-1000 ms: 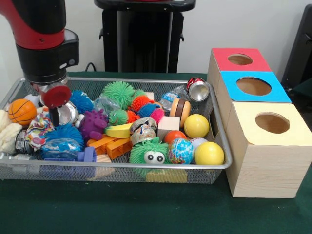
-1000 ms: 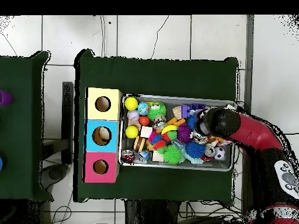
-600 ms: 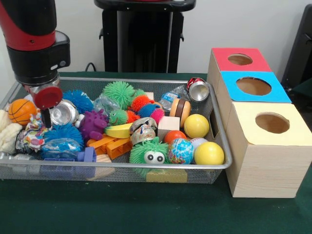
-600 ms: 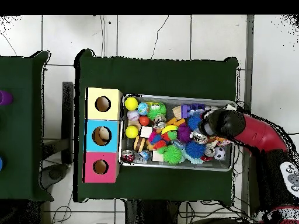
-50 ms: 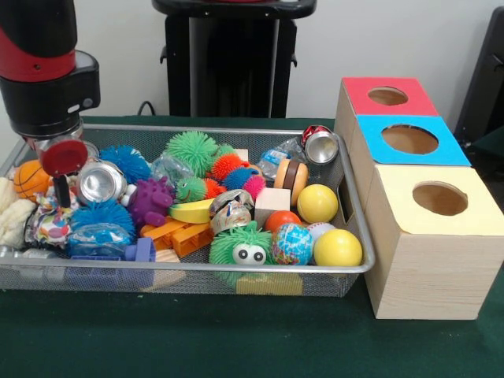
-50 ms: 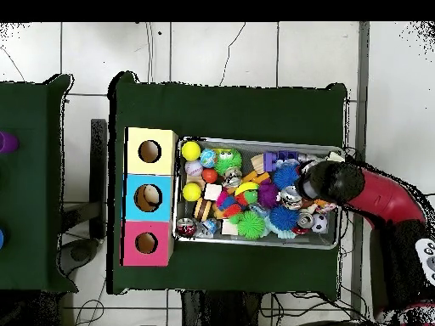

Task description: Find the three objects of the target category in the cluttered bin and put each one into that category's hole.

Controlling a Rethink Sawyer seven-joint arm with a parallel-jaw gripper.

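A wire mesh bin holds a heap of toys. A silver can lies at its left, just right of my gripper, which hangs low over that end beside an orange basketball. A second can lies at the bin's back right corner, and a crushed one sits mid-bin. Two yellow balls and a globe ball lie by the boxes. I see nothing held by the gripper.
Three wooden boxes with round holes stand in a row beside the bin: red, blue, yellow. Spiky toys, a banana and blocks fill the bin. A black stand rises behind.
The arm has slid toward the bin's left end in the front view, uncovering the silver can. Most of the toys have not shifted.
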